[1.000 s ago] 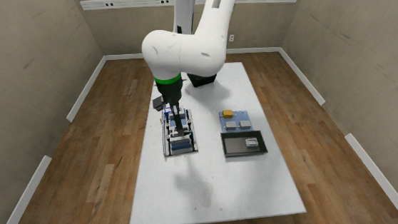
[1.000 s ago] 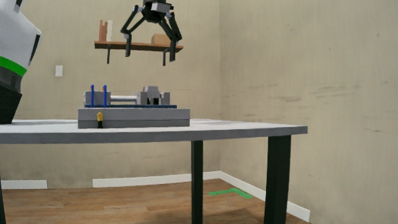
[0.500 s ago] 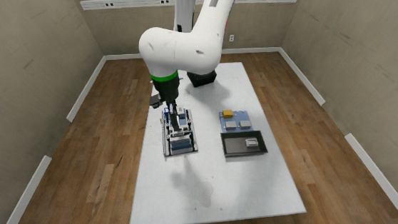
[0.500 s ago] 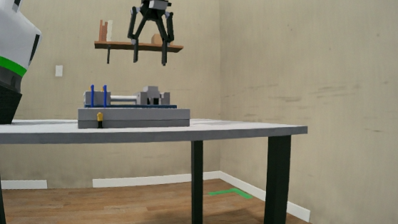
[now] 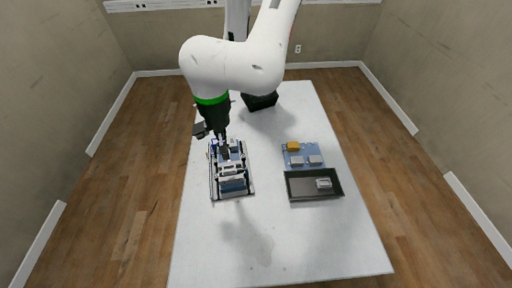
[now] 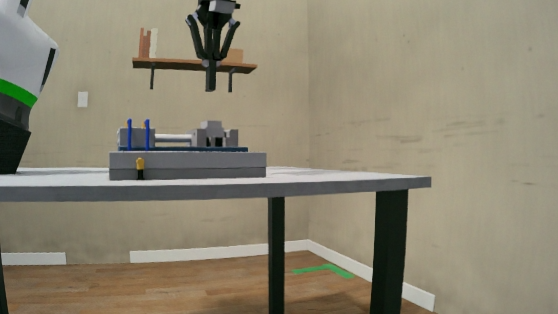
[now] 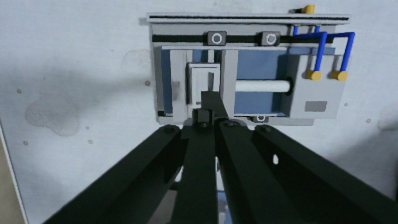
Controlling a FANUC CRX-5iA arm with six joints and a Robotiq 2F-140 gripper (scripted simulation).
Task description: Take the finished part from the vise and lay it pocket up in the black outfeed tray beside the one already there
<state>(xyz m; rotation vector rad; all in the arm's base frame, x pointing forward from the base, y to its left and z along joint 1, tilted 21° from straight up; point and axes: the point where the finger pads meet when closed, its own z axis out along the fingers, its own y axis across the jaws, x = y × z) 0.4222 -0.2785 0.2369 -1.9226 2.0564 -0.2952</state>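
The vise (image 5: 230, 171) sits on a grey fixture plate on the left half of the white table. The finished part (image 7: 204, 82), a pale block with a pocket on top, is clamped between the vise jaws. My gripper (image 6: 211, 85) hangs well above the vise with its fingers shut together and nothing between them. In the wrist view the shut fingertips (image 7: 207, 112) point down at the near edge of the vise, just beside the part. The black outfeed tray (image 5: 313, 184) lies to the right and holds one pocketed part (image 5: 324, 183) at its right end.
A blue pallet (image 5: 303, 155) behind the tray carries two plain grey blocks (image 5: 296, 160) (image 5: 315, 159) and a yellow block (image 5: 293, 146). Blue hoses (image 7: 330, 52) and a white rod run along the vise's far end. The robot base stands at the table's back.
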